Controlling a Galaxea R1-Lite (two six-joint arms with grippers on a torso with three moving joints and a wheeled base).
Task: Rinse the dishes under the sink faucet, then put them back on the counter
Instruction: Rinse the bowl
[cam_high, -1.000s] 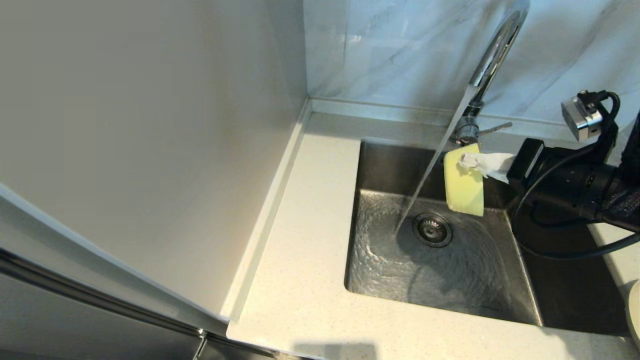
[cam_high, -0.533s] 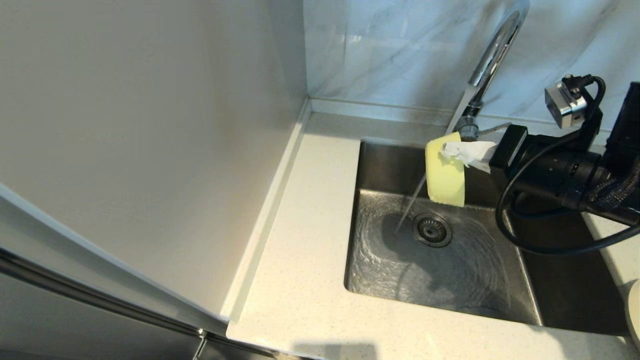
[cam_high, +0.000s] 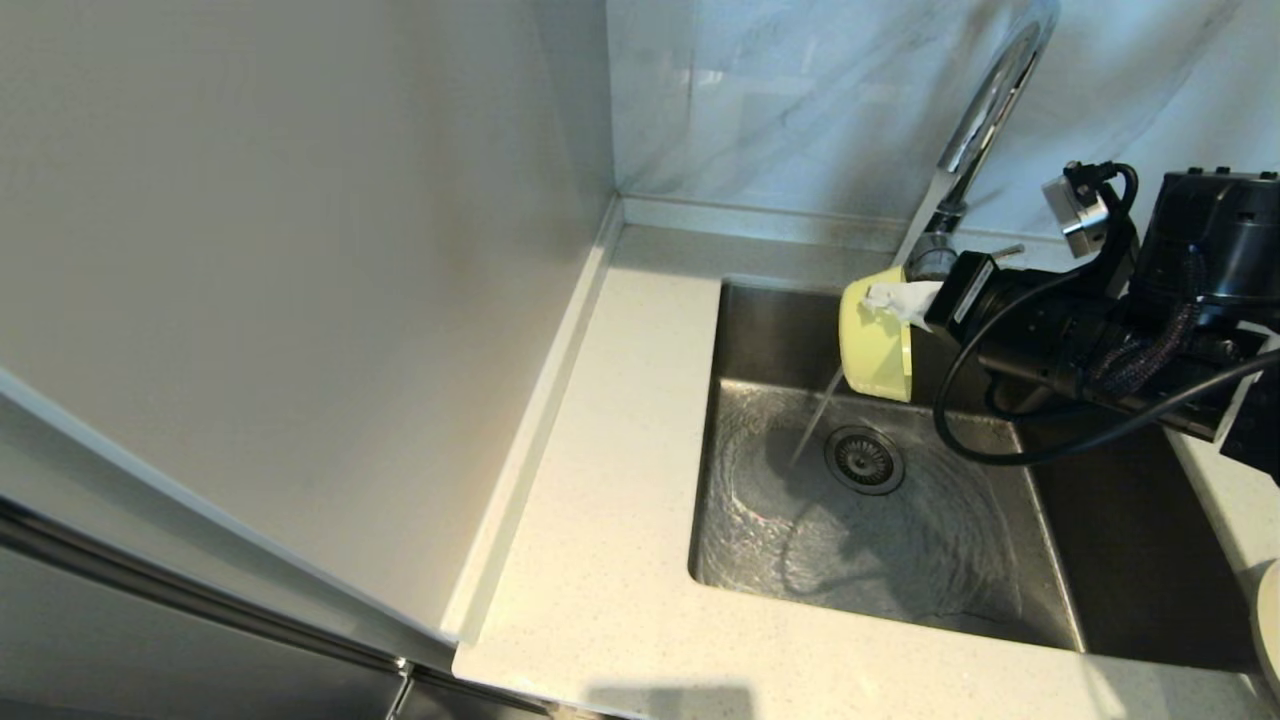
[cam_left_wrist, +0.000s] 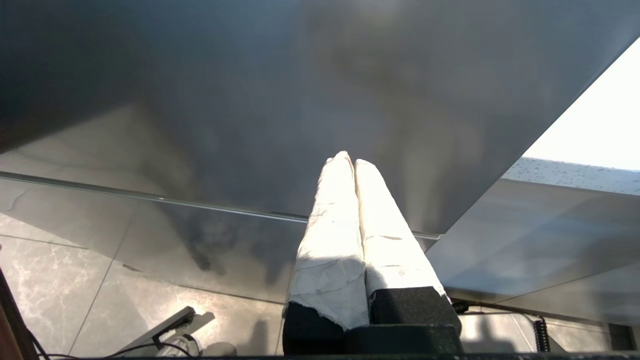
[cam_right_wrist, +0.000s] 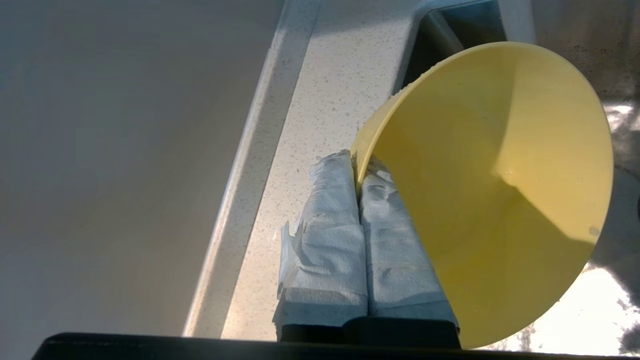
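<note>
The bowl (cam_high: 874, 340) looks like smooth pale yellow plastic with a soft sheen, wet drops on its rim. The faucet (cam_high: 985, 105) is mirror-bright chrome. The sink (cam_high: 780, 330) is brushed stainless steel, dull where dry and glinting under rippled water, with a ridged metal strainer (cam_high: 865, 459). The worktop (cam_high: 620, 480) is off-white, finely speckled stone, matt. The wall tiles (cam_high: 780, 100) are glossy grey-veined marble. Crinkled white paper-like wrap covers the jaws of both grippers.

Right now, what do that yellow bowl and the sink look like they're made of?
The bowl looks like matte pale yellow plastic: thin rim, dull sheen, though glazed ceramic is possible. The sink looks like brushed stainless steel, grey and reflective under the running water.
</note>
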